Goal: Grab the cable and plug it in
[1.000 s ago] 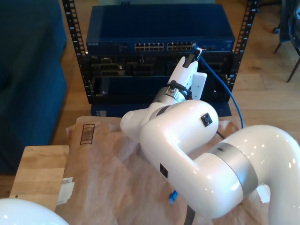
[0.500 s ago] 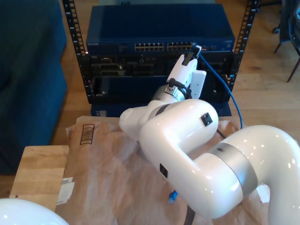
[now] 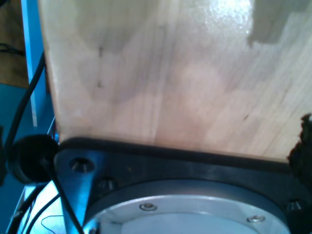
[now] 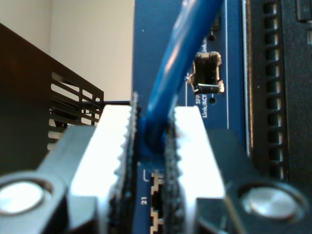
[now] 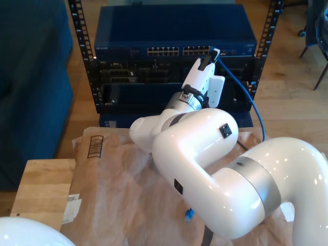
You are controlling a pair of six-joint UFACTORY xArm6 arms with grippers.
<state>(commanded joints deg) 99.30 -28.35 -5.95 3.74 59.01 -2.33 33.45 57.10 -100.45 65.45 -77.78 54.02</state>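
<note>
Second end effector (image 4: pixel 148 146) clamps cable (image 4: pixel 170 83) | nudged closer to switch (image 5: pixel 174 31)

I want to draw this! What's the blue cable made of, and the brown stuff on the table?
The cable looks like smooth, slightly glossy plastic or rubber: it bends in a soft curve where my second gripper pinches it. The brown sheet looks like matte kraft paper, judging by its creases and wrinkles.

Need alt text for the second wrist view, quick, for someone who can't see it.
My second end effector is shut on the blue cable, right in front of the blue network switch. A port row marked 21 sits between the fingers.
</note>
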